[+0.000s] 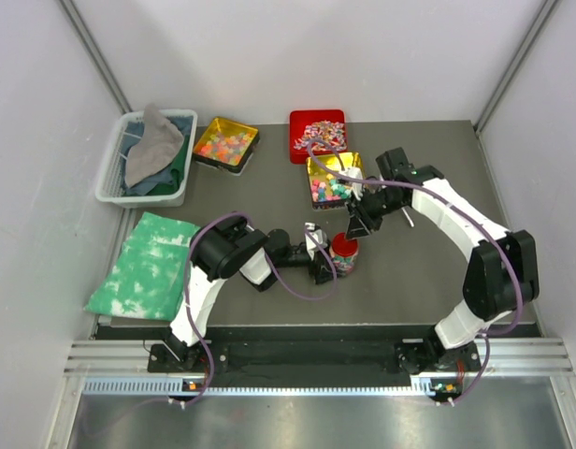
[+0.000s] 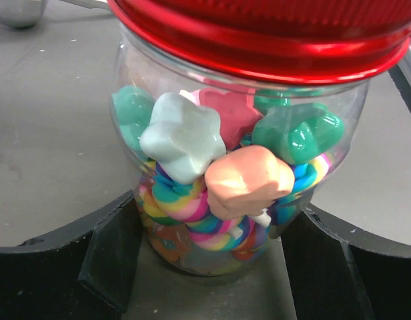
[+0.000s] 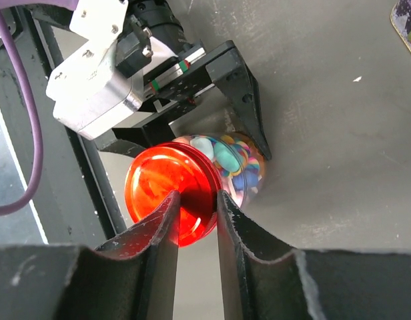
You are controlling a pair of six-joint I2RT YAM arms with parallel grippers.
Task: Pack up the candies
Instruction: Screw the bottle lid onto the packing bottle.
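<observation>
A clear jar (image 1: 345, 257) with a red lid (image 1: 343, 244) stands at the table's middle, full of pastel and striped candies (image 2: 212, 167). My left gripper (image 2: 209, 267) is shut on the jar's lower body, one finger on each side. My right gripper (image 3: 197, 200) hangs over the lid (image 3: 159, 193) from above, its jaws open by only a narrow gap with nothing between them. More candies lie in three trays: orange-yellow ones (image 1: 225, 143), pink-white ones (image 1: 318, 134) and pastel stars (image 1: 332, 182).
A white basket (image 1: 109, 173) of cloths stands at the back left. A green cloth (image 1: 143, 265) lies in front of it. A metal spoon (image 2: 19, 10) rests on the table behind the jar.
</observation>
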